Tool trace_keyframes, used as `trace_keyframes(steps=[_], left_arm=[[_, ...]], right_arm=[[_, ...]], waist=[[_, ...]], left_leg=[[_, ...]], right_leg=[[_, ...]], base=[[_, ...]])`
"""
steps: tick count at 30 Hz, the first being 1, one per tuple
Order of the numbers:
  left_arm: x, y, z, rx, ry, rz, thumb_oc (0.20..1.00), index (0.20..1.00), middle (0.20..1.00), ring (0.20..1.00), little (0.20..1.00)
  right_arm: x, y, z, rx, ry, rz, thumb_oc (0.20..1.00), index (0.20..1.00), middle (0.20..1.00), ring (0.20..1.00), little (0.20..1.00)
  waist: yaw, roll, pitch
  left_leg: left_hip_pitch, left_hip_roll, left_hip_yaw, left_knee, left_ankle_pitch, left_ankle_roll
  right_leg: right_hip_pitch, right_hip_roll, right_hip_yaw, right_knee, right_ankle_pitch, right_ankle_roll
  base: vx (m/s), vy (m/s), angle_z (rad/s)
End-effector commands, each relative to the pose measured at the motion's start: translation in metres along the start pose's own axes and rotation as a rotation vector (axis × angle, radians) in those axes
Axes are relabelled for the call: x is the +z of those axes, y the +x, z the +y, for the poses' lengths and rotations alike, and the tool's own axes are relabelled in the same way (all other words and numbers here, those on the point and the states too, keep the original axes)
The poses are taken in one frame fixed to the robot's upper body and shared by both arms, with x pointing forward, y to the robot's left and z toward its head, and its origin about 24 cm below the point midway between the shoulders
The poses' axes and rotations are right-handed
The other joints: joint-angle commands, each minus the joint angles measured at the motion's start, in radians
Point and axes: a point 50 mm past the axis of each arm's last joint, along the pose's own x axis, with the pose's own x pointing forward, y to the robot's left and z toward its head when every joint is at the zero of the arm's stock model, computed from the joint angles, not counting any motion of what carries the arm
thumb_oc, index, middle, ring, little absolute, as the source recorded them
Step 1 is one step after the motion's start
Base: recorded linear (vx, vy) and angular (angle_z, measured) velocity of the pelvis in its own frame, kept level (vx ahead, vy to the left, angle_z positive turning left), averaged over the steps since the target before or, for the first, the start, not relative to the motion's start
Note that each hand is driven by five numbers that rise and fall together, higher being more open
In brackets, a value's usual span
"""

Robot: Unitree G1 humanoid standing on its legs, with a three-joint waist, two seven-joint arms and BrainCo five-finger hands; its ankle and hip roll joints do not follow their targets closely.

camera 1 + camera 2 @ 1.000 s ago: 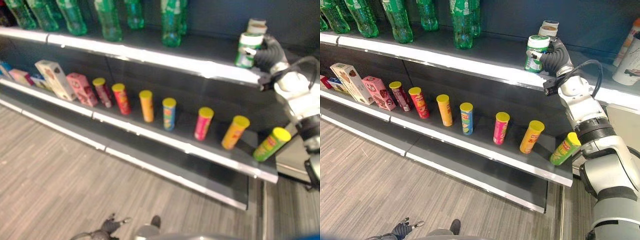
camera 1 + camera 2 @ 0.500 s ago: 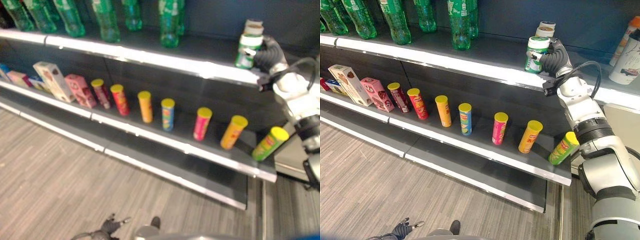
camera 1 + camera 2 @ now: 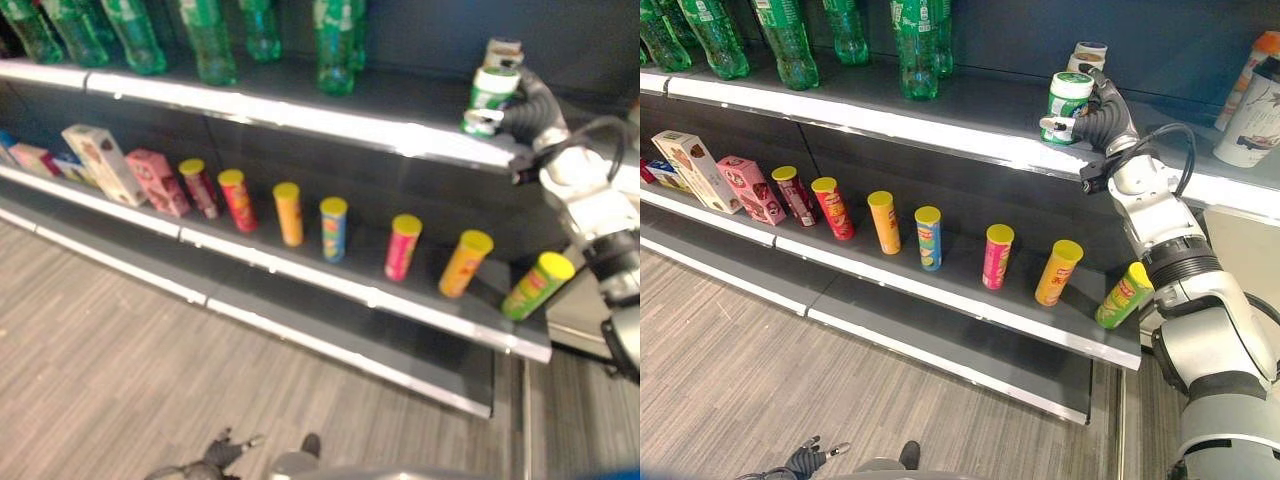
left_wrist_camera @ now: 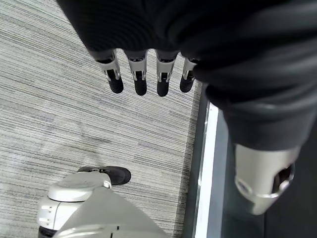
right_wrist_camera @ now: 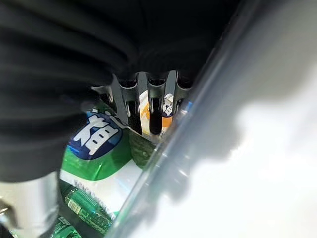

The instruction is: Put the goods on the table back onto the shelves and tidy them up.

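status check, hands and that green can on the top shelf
Right hand opening around green-and-white can, tilted at top shelf edge. Left hand open, idle over floor. Second can just behind.

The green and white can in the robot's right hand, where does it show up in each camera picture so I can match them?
Left eye view: green and white can on the top shelf, upper right, in the right hand.
Right eye view: can upper right of centre.
Left wrist view: no can, left hand over floor.
Right wrist view: can close up past the fingers.
Shared landmark: another can right behind it.
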Motion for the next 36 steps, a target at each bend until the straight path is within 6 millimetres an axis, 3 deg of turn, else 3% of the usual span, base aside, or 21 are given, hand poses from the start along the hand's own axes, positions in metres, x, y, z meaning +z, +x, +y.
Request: trace_keyframes(steps=[1, 7, 9, 11, 12, 13, 14, 16, 17, 20, 23, 24, 25, 26, 29, 30, 31, 32, 34, 35, 36], left_arm=[[0.006, 0.002, 0.013, 0.039, 0.046, -0.016, 1.000, 1.000, 1.000, 1.000, 1.000], [0.007, 0.003, 0.013, 0.042, 0.041, -0.019, 1.000, 1.000, 1.000, 1.000, 1.000], [0.008, 0.003, 0.014, 0.054, 0.037, -0.020, 1.000, 1.000, 1.000, 1.000, 1.000], [0.006, 0.002, 0.013, 0.069, 0.033, -0.010, 1.000, 1.000, 1.000, 1.000, 1.000], [0.006, 0.002, 0.014, 0.071, 0.036, -0.009, 1.000, 1.000, 1.000, 1.000, 1.000], [0.004, 0.003, 0.013, 0.082, 0.024, 0.001, 1.000, 1.000, 1.000, 1.000, 1.000], [0.004, 0.003, 0.012, 0.089, 0.021, 0.007, 1.000, 1.000, 1.000, 1.000, 1.000], [0.003, 0.003, 0.012, 0.095, 0.025, 0.009, 1.000, 1.000, 1.000, 1.000, 1.000], [0.006, 0.003, 0.012, 0.097, 0.023, 0.001, 1.000, 1.000, 1.000, 1.000, 1.000], [0.008, 0.004, 0.012, 0.093, 0.028, -0.005, 1.000, 1.000, 1.000, 1.000, 1.000], [0.012, 0.004, 0.009, 0.068, 0.037, -0.025, 1.000, 1.000, 1.000, 1.000, 1.000], [0.012, 0.004, 0.009, 0.067, 0.039, -0.025, 1.000, 1.000, 1.000, 1.000, 1.000], [0.014, 0.004, 0.007, 0.048, 0.050, -0.042, 1.000, 1.000, 1.000, 1.000, 1.000], [0.014, 0.004, 0.006, 0.041, 0.050, -0.046, 1.000, 1.000, 1.000, 1.000, 1.000], [0.019, 0.004, 0.005, 0.022, 0.073, -0.066, 1.000, 1.000, 1.000, 1.000, 1.000], [0.019, 0.004, 0.005, 0.022, 0.073, -0.066, 1.000, 1.000, 1.000, 1.000, 1.000], [0.021, 0.005, 0.006, 0.019, 0.079, -0.074, 1.000, 1.000, 1.000, 1.000, 1.000], [0.021, 0.005, 0.006, 0.019, 0.079, -0.074, 1.000, 1.000, 1.000, 1.000, 1.000], [0.021, 0.005, 0.004, 0.005, 0.093, -0.079, 1.000, 1.000, 1.000, 1.000, 1.000], [0.025, 0.005, -0.001, -0.014, 0.092, -0.090, 1.000, 1.000, 1.000, 1.000, 1.000], [0.025, 0.005, -0.001, -0.013, 0.093, -0.090, 1.000, 1.000, 1.000, 1.000, 1.000]], right_arm=[[0.051, 0.019, -0.020, -0.084, -0.028, -0.148, 1.000, 1.000, 1.000, 1.000, 1.000], [0.064, 0.015, -0.034, -0.138, -0.045, -0.212, 1.000, 1.000, 1.000, 1.000, 1.000], [0.089, 0.002, -0.047, -0.199, -0.089, -0.350, 1.000, 1.000, 1.000, 1.000, 1.000], [0.111, -0.016, -0.047, -0.224, -0.138, -0.495, 1.000, 1.000, 1.000, 1.000, 1.000], [0.110, -0.016, -0.047, -0.226, -0.138, -0.493, 1.000, 1.000, 1.000, 1.000, 1.000], [0.130, -0.040, -0.043, -0.218, -0.204, -0.638, 1.000, 1.000, 1.000, 1.000, 1.000], [0.136, -0.052, -0.040, -0.204, -0.216, -0.701, 1.000, 1.000, 1.000, 1.000, 1.000], [0.142, -0.070, -0.032, -0.160, -0.220, -0.772, 1.000, 1.000, 1.000, 1.000, 1.000], [0.147, -0.083, -0.018, -0.059, -0.207, -0.834, 1.000, 1.000, 1.000, 1.000, 1.000], [0.142, -0.095, 0.004, 0.128, -0.117, -0.849, 1.000, 1.000, 1.000, 1.000, 1.000], [0.123, -0.110, 0.030, 0.378, 0.031, -0.796, 1.000, 1.000, 1.000, 1.000, 1.000], [0.123, -0.111, 0.030, 0.378, 0.031, -0.795, 1.000, 1.000, 1.000, 1.000, 1.000], [0.104, -0.122, 0.047, 0.558, 0.096, -0.704, 1.000, 1.000, 1.000, 1.000, 1.000], [0.092, -0.130, 0.056, 0.648, 0.169, -0.651, 1.000, 1.000, 1.000, 1.000, 1.000], [0.031, -0.152, 0.087, 0.847, 0.240, -0.349, 1.000, 1.000, 1.000, 1.000, 1.000], [0.031, -0.152, 0.087, 0.847, 0.240, -0.349, 1.000, 1.000, 1.000, 1.000, 1.000], [0.009, -0.164, 0.098, 0.899, 0.261, -0.240, 1.000, 1.000, 1.000, 1.000, 1.000], [0.009, -0.164, 0.098, 0.899, 0.261, -0.239, 1.000, 1.000, 1.000, 1.000, 1.000], [-0.035, -0.188, 0.118, 0.969, 0.308, -0.018, 1.000, 1.000, 1.000, 1.000, 1.000], [-0.078, -0.210, 0.129, 0.944, 0.308, 0.188, 1.000, 1.000, 1.000, 1.000, 1.000], [-0.078, -0.210, 0.130, 0.943, 0.309, 0.187, 1.000, 1.000, 1.000, 1.000, 1.000]], waist=[[0.014, -0.022, -0.008], [0.002, -0.021, -0.008], [-0.018, -0.018, -0.006], [-0.037, -0.014, -0.007], [-0.035, -0.016, -0.008], [-0.055, -0.010, -0.008], [-0.062, -0.009, -0.009], [-0.069, -0.012, -0.014], [-0.082, -0.012, -0.015], [-0.094, -0.011, -0.018], [-0.107, -0.008, -0.017], [-0.106, -0.008, -0.017], [-0.118, -0.005, -0.015], [-0.124, -0.004, -0.011], [-0.142, 0.003, -0.001], [-0.141, 0.003, -0.001], [-0.146, 0.007, 0.005], [-0.146, 0.006, 0.004], [-0.155, 0.012, 0.013], [-0.163, 0.016, 0.019], [-0.163, 0.015, 0.019]], left_leg=[[0.083, 0.037, 0.158, 0.007, -0.142, -0.046], [0.085, 0.038, 0.165, 0.007, -0.144, -0.048], [0.089, 0.040, 0.173, 0.007, -0.148, -0.046], [0.094, 0.041, 0.178, 0.007, -0.153, -0.044], [0.094, 0.041, 0.179, 0.007, -0.154, -0.044], [0.099, 0.043, 0.188, 0.007, -0.157, -0.043], [0.102, 0.044, 0.191, 0.007, -0.160, -0.042], [0.109, 0.049, 0.198, 0.007, -0.163, -0.042], [0.115, 0.051, 0.207, 0.007, -0.166, -0.043], [0.123, 0.053, 0.223, 0.007, -0.168, -0.044], [0.126, 0.057, 0.238, 0.007, -0.167, -0.047], [0.126, 0.057, 0.238, 0.007, -0.167, -0.047], [0.127, 0.059, 0.247, 0.007, -0.168, -0.048], [0.128, 0.059, 0.251, 0.007, -0.168, -0.048], [0.130, 0.058, 0.265, 0.007, -0.171, -0.048], [0.131, 0.058, 0.265, 0.007, -0.171, -0.049], [0.129, 0.058, 0.267, 0.007, -0.171, -0.049], [0.129, 0.059, 0.267, 0.007, -0.171, -0.049], [0.127, 0.057, 0.269, 0.007, -0.171, -0.049], [0.127, 0.056, 0.270, 0.007, -0.171, -0.048], [0.128, 0.055, 0.270, 0.007, -0.171, -0.048]], right_leg=[[-0.084, -0.033, -0.030, 0.043, 0.036, 0.011], [-0.086, -0.033, -0.025, 0.045, 0.038, 0.013], [-0.090, -0.032, -0.017, 0.046, 0.039, 0.014], [-0.096, -0.030, -0.005, 0.048, 0.038, 0.014], [-0.096, -0.030, -0.005, 0.048, 0.037, 0.014], [-0.098, -0.030, 0.001, 0.051, 0.036, 0.015], [-0.098, -0.030, 0.004, 0.053, 0.035, 0.015], [-0.098, -0.030, 0.009, 0.055, 0.033, 0.015], [-0.100, -0.030, 0.018, 0.056, 0.033, 0.014], [-0.103, -0.028, 0.031, 0.055, 0.034, 0.013], [-0.109, -0.028, 0.041, 0.055, 0.036, 0.013], [-0.109, -0.027, 0.042, 0.055, 0.036, 0.013], [-0.116, -0.027, 0.048, 0.056, 0.036, 0.015], [-0.119, -0.027, 0.054, 0.057, 0.037, 0.015], [-0.130, -0.029, 0.065, 0.061, 0.039, 0.016], [-0.130, -0.029, 0.066, 0.061, 0.038, 0.016], [-0.134, -0.029, 0.068, 0.064, 0.038, 0.016], [-0.134, -0.029, 0.068, 0.064, 0.038, 0.016], [-0.136, -0.032, 0.070, 0.066, 0.039, 0.016], [-0.140, -0.034, 0.071, 0.068, 0.040, 0.016], [-0.139, -0.034, 0.071, 0.068, 0.039, 0.016]], base=[[0.00, 0.000, 0.00], [0.00, 0.000, 0.00], [0.01, 0.008, -0.02], [0.01, 0.011, -0.05], [0.01, 0.013, -0.07], [0.01, 0.006, -0.13], [0.01, 0.000, -0.14], [0.00, -0.019, -0.16], [-0.02, -0.020, -0.18], [-0.02, -0.006, -0.28], [-0.02, 0.002, -0.26], [-0.02, 0.003, -0.14], [-0.03, 0.005, -0.10], [-0.04, 0.015, -0.05], [-0.02, 0.015, -0.04], [-0.03, 0.006, -0.12], [-0.02, 0.003, -0.16], [-0.03, 0.010, -0.16], [-0.01, 0.008, -0.03], [0.00, 0.000, 0.00], [0.00, 0.000, 0.00]])
